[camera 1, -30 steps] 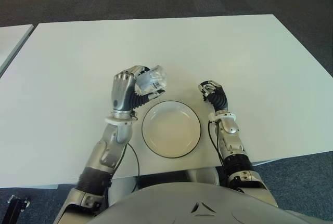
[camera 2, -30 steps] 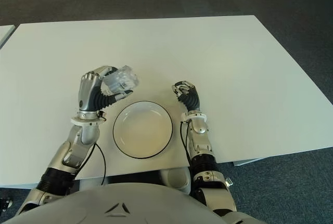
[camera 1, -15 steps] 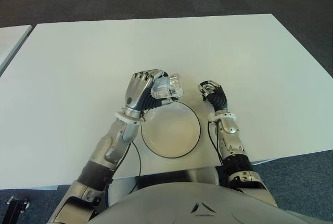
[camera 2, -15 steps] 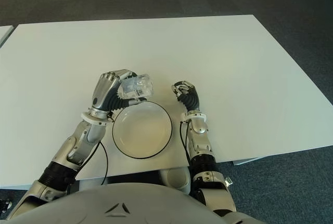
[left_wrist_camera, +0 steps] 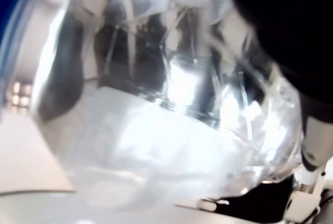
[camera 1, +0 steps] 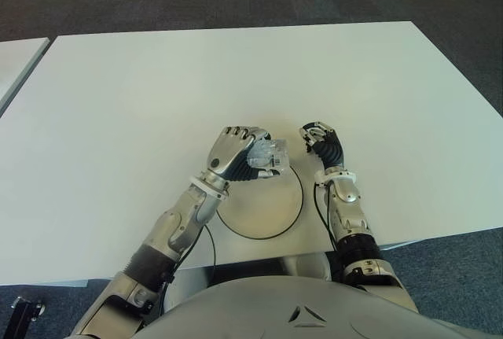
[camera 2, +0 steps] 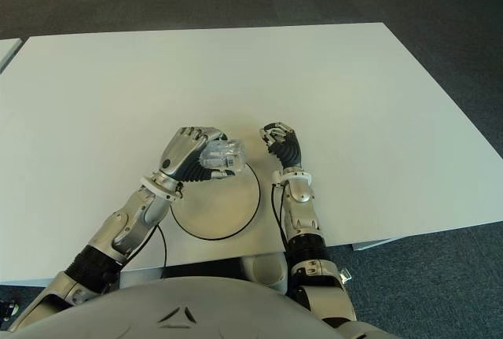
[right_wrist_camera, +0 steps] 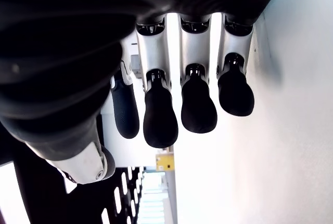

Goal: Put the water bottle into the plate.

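Observation:
My left hand (camera 1: 240,152) is shut on a clear plastic water bottle (camera 1: 267,156) and holds it over the far rim of the white plate (camera 1: 271,211), which has a thin dark edge. The bottle fills the left wrist view (left_wrist_camera: 171,130), pressed close against my fingers. The hand and bottle hide the plate's far left part. My right hand (camera 1: 321,139) shows just right of the plate, fingers curled with nothing in them (right_wrist_camera: 182,104).
The white table (camera 1: 236,71) stretches wide beyond the plate. Its front edge runs close to my body. A second white table (camera 1: 16,60) shows at the far left, with dark carpet beyond.
My left hand has carried the bottle rightward and nearer, from left of the plate to above the plate's far rim. The right hand has stayed still.

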Robot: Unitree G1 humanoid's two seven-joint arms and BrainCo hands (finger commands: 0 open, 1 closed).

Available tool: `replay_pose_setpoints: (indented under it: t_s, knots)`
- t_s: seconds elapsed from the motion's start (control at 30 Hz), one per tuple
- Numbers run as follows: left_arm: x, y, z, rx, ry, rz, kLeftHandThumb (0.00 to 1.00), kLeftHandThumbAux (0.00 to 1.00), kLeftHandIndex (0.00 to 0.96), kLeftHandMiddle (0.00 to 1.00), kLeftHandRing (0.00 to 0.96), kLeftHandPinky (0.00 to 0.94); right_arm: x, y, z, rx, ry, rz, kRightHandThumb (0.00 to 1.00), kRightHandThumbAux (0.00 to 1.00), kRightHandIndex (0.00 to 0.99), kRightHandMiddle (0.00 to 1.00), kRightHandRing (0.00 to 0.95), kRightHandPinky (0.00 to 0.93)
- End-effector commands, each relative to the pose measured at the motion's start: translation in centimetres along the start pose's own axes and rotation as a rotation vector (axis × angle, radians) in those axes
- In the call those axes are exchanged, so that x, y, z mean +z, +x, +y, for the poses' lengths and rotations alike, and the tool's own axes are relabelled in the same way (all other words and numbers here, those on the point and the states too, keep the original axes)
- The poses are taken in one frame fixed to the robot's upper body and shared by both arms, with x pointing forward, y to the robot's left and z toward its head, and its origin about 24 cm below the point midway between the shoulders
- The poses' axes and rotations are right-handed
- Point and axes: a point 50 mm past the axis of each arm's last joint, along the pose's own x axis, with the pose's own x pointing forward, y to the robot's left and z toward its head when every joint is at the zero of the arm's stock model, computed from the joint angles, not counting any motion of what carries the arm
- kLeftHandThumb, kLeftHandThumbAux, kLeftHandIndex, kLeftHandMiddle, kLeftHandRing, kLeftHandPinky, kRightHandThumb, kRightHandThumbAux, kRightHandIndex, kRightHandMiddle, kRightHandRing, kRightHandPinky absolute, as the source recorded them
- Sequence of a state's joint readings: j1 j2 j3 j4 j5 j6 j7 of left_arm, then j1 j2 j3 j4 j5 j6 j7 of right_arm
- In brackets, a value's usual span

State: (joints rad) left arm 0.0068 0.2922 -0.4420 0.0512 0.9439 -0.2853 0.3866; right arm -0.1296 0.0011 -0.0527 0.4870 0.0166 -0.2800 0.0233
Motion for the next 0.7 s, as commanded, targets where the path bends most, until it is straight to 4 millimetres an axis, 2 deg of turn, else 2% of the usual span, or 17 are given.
replay_pose_setpoints:
  t_s: [0.03,0.4,0.6,0.7]
  knots:
    - [0.1,0.0,-0.5,-0.049,0.022,-0.013,0.853,0.667,0.402,0.551,0.836,0.845,-1.0,-0.4,0.0,-0.008,0.004,0.055,0.704,0.728,0.438,0.758,0.744,0.731]
    - [0.4,-0.2,-1.2,-0.178,0.046,-0.023,0.851,0.668,0.401,0.555,0.849,0.862,-1.0,-0.4,0.0,-0.018,0.000,0.059,0.703,0.728,0.438,0.759,0.744,0.730]
    - [0.2,-0.6,-1.7,-0.291,0.049,-0.013,0.851,0.668,0.402,0.557,0.838,0.841,-0.9,-0.4,0.0,-0.014,0.006,0.059,0.703,0.727,0.438,0.760,0.747,0.735]
    - [0.0,-1.0,-2.1,-0.341,0.059,-0.009,0.852,0.665,0.410,0.572,0.808,0.799,-0.9,-0.4,0.0,-0.010,0.010,0.055,0.703,0.727,0.438,0.759,0.745,0.729]
